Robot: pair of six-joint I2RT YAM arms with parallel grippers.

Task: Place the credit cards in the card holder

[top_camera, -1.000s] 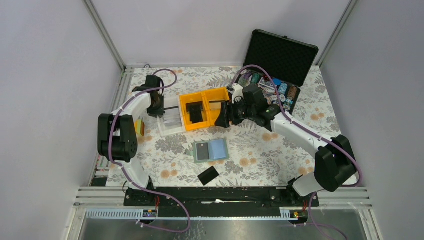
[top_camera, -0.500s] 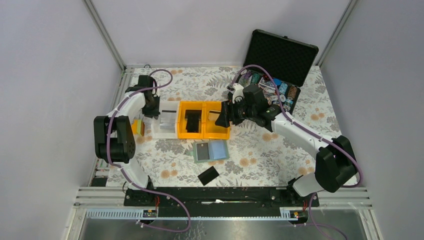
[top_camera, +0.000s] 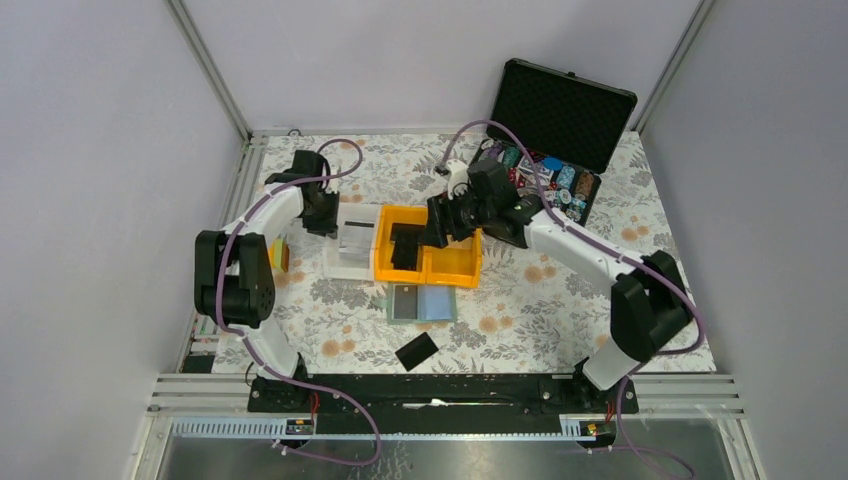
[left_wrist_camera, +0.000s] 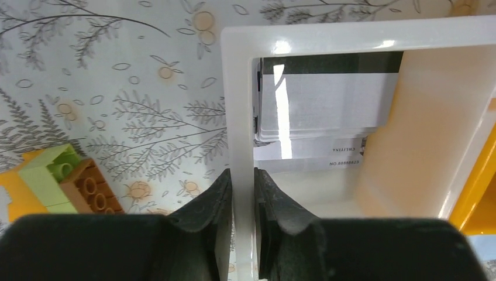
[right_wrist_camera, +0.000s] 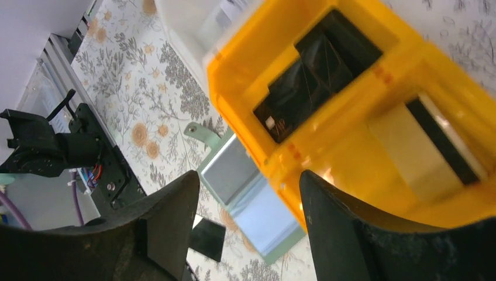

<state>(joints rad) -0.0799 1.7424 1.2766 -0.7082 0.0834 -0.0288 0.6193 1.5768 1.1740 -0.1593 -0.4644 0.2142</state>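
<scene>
My left gripper (top_camera: 330,218) (left_wrist_camera: 243,178) is shut on the left wall of a white bin (left_wrist_camera: 237,88) (top_camera: 350,270). Silvery-grey credit cards (left_wrist_camera: 324,99) lie stacked inside that bin. Joined to it is a yellow bin (top_camera: 452,272) (right_wrist_camera: 345,152) with black credit cards (right_wrist_camera: 316,76) in one compartment and a tan one with a black stripe (right_wrist_camera: 430,146) in the other. My right gripper (top_camera: 432,235) (right_wrist_camera: 248,178) hangs open over the yellow bin. The card holder (top_camera: 420,302) (right_wrist_camera: 251,196) lies open just in front, a grey card in its left pocket. One black credit card (top_camera: 416,351) (right_wrist_camera: 207,237) lies loose nearer me.
A big black foam-lined case (top_camera: 560,110) stands open at the back right, with poker chips (top_camera: 555,180) in it. A small orange-and-green block (left_wrist_camera: 64,178) sits left of the white bin. The table's metal rails (top_camera: 240,180) run along the left and near edges.
The joined bins swung from a slant to square with the table and shifted right. My left gripper kept hold of the white bin. My right gripper moved left over the yellow bin.
</scene>
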